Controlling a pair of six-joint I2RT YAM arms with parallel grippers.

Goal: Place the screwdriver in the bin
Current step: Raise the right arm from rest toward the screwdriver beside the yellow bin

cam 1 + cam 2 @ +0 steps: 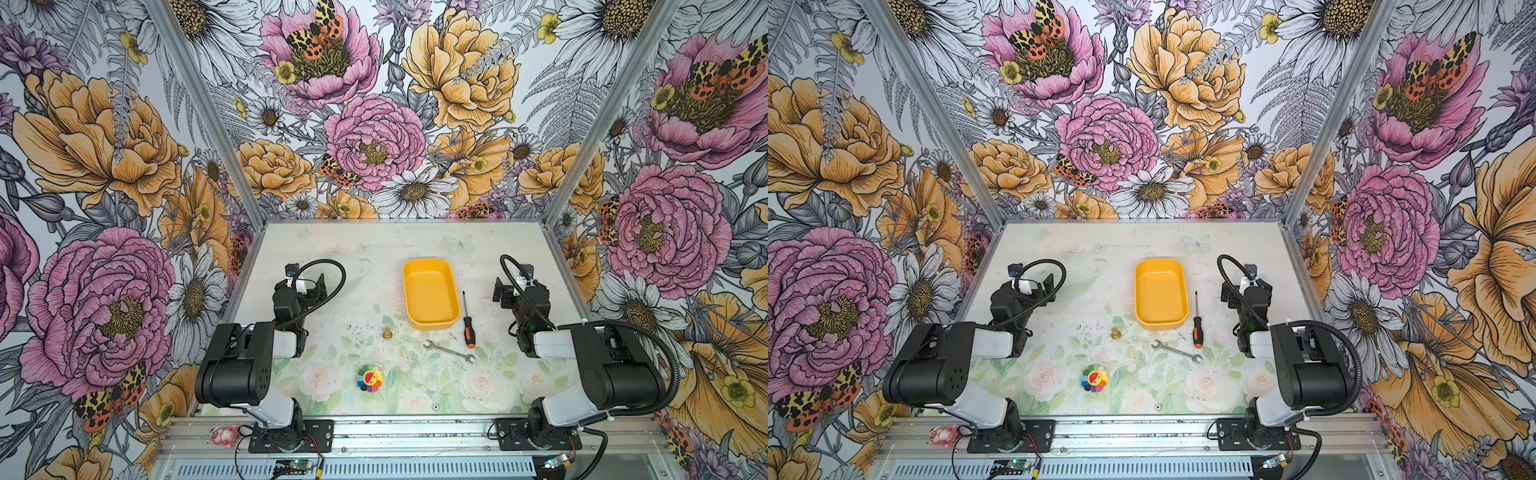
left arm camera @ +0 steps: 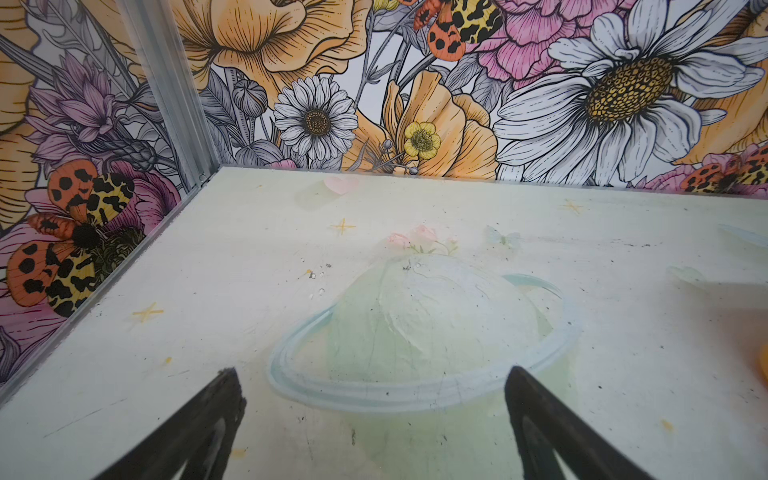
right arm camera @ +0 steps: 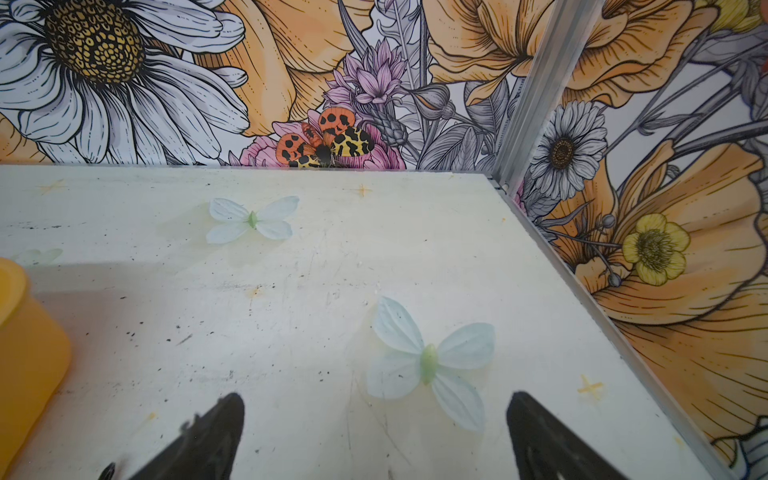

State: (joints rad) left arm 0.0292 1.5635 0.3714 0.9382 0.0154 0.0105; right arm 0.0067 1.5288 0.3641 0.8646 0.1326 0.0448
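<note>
One bin (image 1: 432,325), one screwdriver (image 1: 469,329), one silver wrench (image 1: 449,352), one small brass piece (image 1: 387,333) and one rainbow flower toy (image 1: 370,378) sit on the counter (image 1: 353,257), between two arms. The screwdriver lies flat on the counter just beside the bin's right wall, outside it, shaft toward the back wall, handle toward the wrench. The left tool (image 2: 372,370) stands wide apart, gripping nothing, over bare counter. The right tool (image 3: 375,395) is spread just as wide and also holds nothing, well apart from the screwdriver.
</note>
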